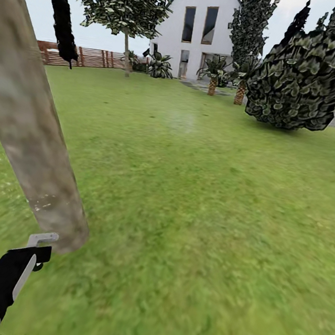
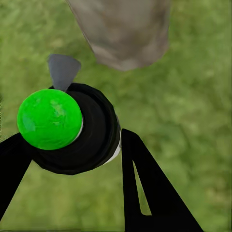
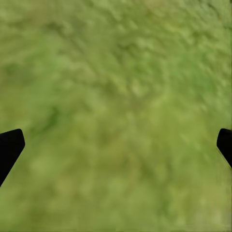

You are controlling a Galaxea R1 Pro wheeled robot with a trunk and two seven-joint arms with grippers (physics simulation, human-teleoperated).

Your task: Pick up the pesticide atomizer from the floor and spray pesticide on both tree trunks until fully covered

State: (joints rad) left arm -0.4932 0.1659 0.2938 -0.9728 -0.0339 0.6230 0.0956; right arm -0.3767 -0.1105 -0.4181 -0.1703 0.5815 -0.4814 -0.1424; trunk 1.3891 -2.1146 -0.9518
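A grey-tan trunk (image 1: 31,118) is seen leaning across the head view from 11 o'clock down to its foot on the grass (image 1: 194,203), just beyond the left tool (image 1: 38,248). In the left wrist view an atomizer (image 2: 72,128), shown as a black round body with a bright green cap and a grey nozzle tip, is held between the two dark fingers (image 2: 150,193) of the left tool, closed on it. The trunk's foot (image 2: 123,34) lies ahead and to the right of it, at about 1–2 o'clock from the nozzle, near but apart. The trunk's long axis is judged close to upright; its slant is probably due to the camera. No mist can be made out; a few pale specks low on the trunk are too small to name. The right tool (image 3: 116,145) is spread wide over bare grass and holds nothing. The second tree (image 1: 125,3) stands well away at 12 o'clock, by the fence (image 1: 87,56). The left arm is much the nearer to the trunk. No containers are seen.
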